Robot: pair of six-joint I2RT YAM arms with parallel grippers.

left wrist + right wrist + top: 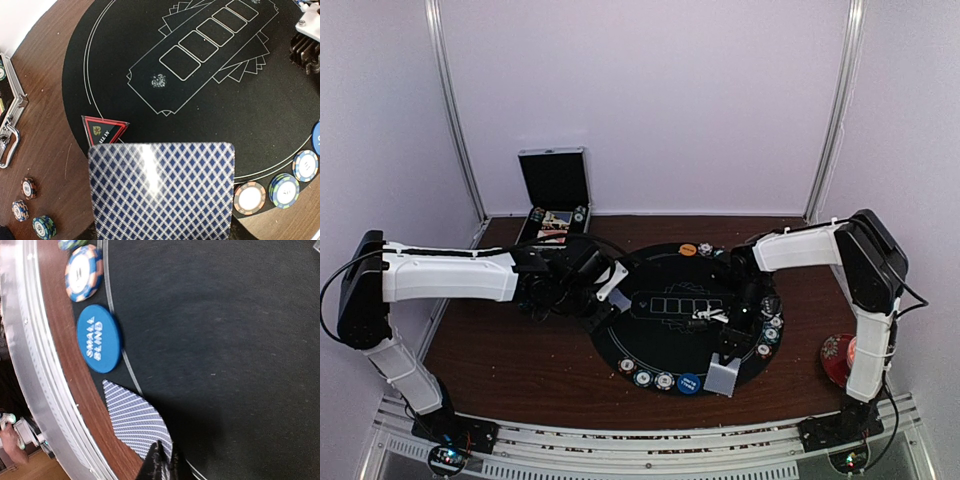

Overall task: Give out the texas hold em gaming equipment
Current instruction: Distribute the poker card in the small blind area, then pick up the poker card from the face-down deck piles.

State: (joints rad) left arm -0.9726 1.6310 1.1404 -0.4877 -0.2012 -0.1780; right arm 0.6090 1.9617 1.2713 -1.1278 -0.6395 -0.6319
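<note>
**Entry 1. Right jaws.** Clenched on one corner of a grey-blue-backed card, the dark fingertips pinched together over it. The card sits at about 5 o'clock on the rim of the round black mat and crosses its white border line. I cannot tell whether it lies flat or is lifted.

**Entry 2. Left jaws.** Part open and grasping a diamond-backed card, held clear above the mat's 9 o'clock edge. The card hides the fingers in the wrist view.

**Entry 3. Nearby pieces.**
- Blue disc, lettered SMALL BLIND, at 6 o'clock on the rim, just beside the grey-blue-backed card but apart from it.
- Red triangle marker, on the mat's edge just beyond the diamond-backed card.
- Rim chips, in a row at 7 o'clock.
- More chips, at 3 to 4 o'clock.
- Orange disc, at 12 o'clock.
- Three loose chips, on the wooden surface off the mat's 9 o'clock side.

**Entry 4. Surroundings.**
- Open case, at the far edge of the surface towards 11 o'clock.
- Red cup and saucer, at 4 o'clock, well apart from the mat.
</note>
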